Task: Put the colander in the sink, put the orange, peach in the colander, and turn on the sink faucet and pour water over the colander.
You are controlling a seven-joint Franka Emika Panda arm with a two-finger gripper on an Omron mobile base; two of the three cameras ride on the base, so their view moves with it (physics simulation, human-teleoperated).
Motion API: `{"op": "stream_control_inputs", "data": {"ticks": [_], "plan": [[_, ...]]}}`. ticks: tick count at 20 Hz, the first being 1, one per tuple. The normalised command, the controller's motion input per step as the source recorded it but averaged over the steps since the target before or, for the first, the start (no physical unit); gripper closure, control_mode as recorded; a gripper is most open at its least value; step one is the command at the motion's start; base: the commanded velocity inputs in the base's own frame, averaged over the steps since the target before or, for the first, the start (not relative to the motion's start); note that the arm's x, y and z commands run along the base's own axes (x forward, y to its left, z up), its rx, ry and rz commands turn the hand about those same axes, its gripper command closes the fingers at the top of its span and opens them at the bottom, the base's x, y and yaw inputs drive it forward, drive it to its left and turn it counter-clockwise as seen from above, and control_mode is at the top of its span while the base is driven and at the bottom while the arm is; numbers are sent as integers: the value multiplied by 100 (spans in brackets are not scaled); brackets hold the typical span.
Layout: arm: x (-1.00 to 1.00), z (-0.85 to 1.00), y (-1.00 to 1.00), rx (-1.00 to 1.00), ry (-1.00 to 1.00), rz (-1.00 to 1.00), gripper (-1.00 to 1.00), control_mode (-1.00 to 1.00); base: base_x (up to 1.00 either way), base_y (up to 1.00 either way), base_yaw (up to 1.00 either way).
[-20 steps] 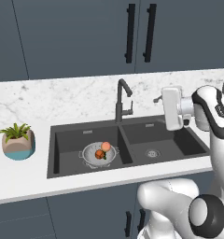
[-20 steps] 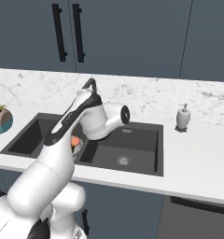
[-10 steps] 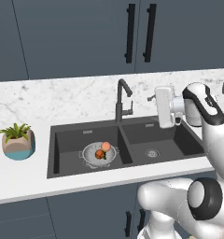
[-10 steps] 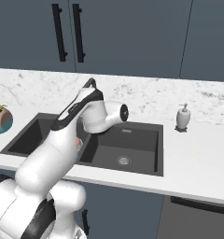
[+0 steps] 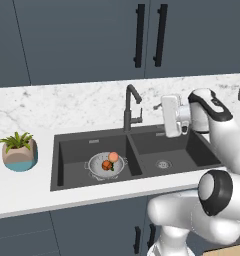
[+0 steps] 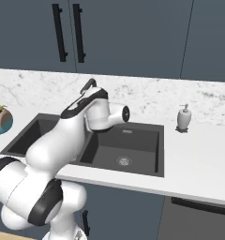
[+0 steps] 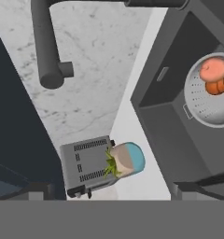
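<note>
The silver colander sits in the left basin of the dark sink. The orange and the paler peach lie inside it. The dark gooseneck faucet rises behind the divider between the basins. My gripper hovers over the right basin, a little right of the faucet, pointing left at it. In the hand view the faucet is at the top left, with the colander, peach and orange at the right. The gripper is open with nothing between its fingertips.
A potted plant stands on the counter left of the sink, with a grey appliance beyond it. A white soap dispenser stands on the counter right of the sink. Dark cabinets hang above the marble backsplash.
The hand has moved left over the right basin, closer to the faucet. The jaws stayed open. The colander and the fruit have not moved.
</note>
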Motion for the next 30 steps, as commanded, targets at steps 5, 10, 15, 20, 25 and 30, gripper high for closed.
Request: {"op": "stream_control_inputs", "data": {"ticks": [5, 10, 15, 20, 25, 30], "plan": [[30, -9, 0, 0, 0, 5, -100, -100, 0, 0, 0], [22, -1, 5, 0, 0, 2, -100, -100, 0, 0, 0], [32, -12, 8, 0, 0, 0, -100, -100, 0, 0, 0], [34, -19, 9, 0, 0, 0, -100, -100, 0, 0, 0], [36, -3, 3, 0, 0, 0, -100, -100, 0, 0, 0], [33, -3, 15, 0, 0, 0, -100, -100, 0, 0, 0]]}}
